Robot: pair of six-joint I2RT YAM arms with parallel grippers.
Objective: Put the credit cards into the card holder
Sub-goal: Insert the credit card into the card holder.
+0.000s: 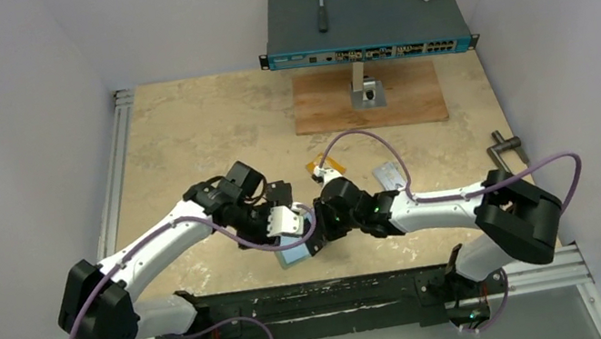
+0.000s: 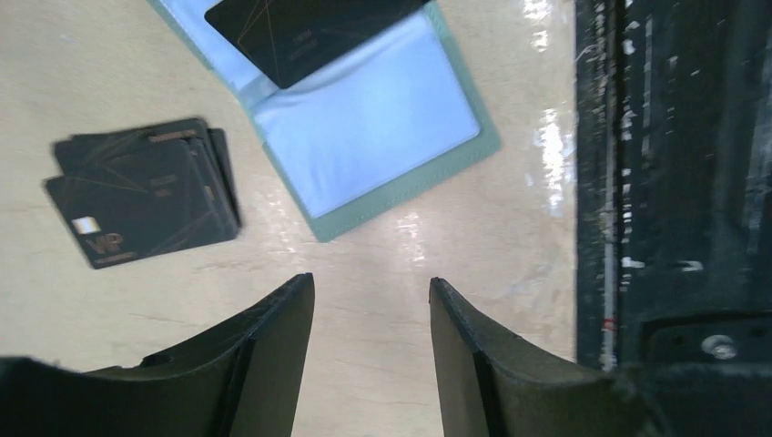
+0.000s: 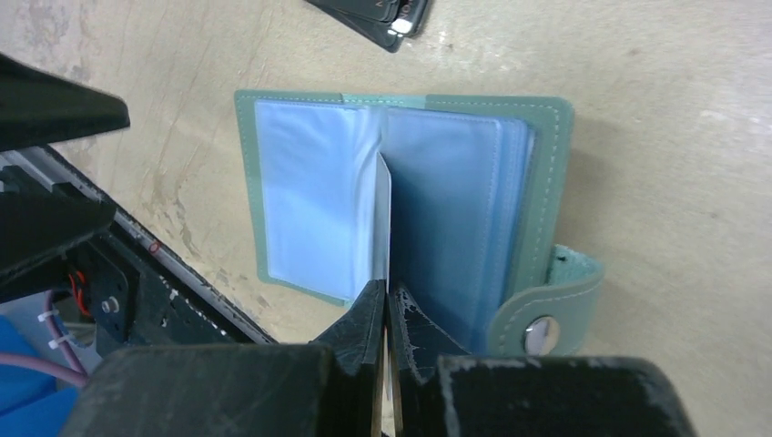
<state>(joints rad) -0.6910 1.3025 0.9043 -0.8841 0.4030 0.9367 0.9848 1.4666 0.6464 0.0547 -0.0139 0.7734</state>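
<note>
The teal card holder lies open on the table, pale blue lining up and its snap tab to one side. My right gripper is shut on a credit card, seen edge-on and standing over the holder's middle fold. In the left wrist view this card is black with gold lines, above the holder. A stack of similar black cards lies beside it. My left gripper hovers open and empty over bare table near the holder. An orange card and a silver card lie farther back.
A black rail runs along the near table edge, close to the holder. At the back, a network switch on a stand over a wooden board carries a hammer, another tool and a white box. A metal handle sits at the right.
</note>
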